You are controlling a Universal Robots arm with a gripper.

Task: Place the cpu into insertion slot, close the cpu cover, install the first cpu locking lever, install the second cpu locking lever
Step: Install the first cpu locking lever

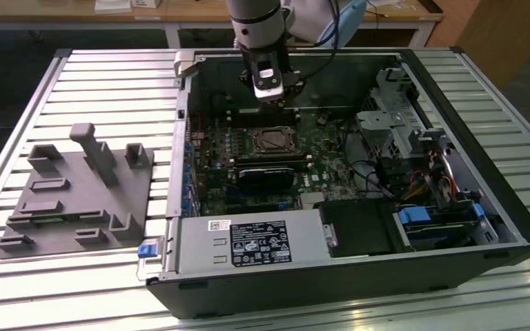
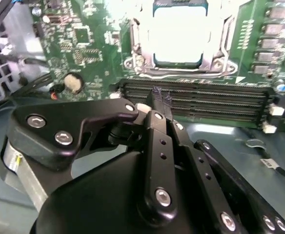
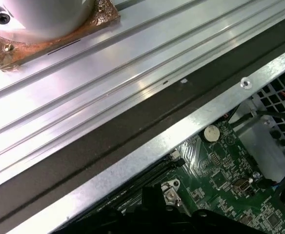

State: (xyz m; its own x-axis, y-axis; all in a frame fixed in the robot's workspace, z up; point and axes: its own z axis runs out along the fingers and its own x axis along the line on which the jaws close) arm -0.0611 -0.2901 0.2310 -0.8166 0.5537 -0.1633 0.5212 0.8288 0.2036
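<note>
On the exterior view's left, a grey fixture block with upright pegs, resting on the ribbed metal surface. Toward the middle, an open computer case lying on its side, green motherboard facing up. Near the board's centre, the insertion slot, square, edges roughly parallel to the case walls. Just above it, toward the far wall, the gripper hanging from the arm, pointing down, clear of the slot and touching nothing visible.

In the second wrist view, the cpu lying flat in the insertion slot, pale silvery top facing up, square with no long axis to speak of. Around it, the cpu cover, a thin metal frame lying down over the chip's edges. Beside the slot, long dark memory slots running parallel to its near edge. Over these, the gripper: jaws pressed together, tips touching each other, nothing between them.

In the first wrist view, the ribbed surface, the case's metal rim and a corner of the motherboard with a round coin cell.
</note>
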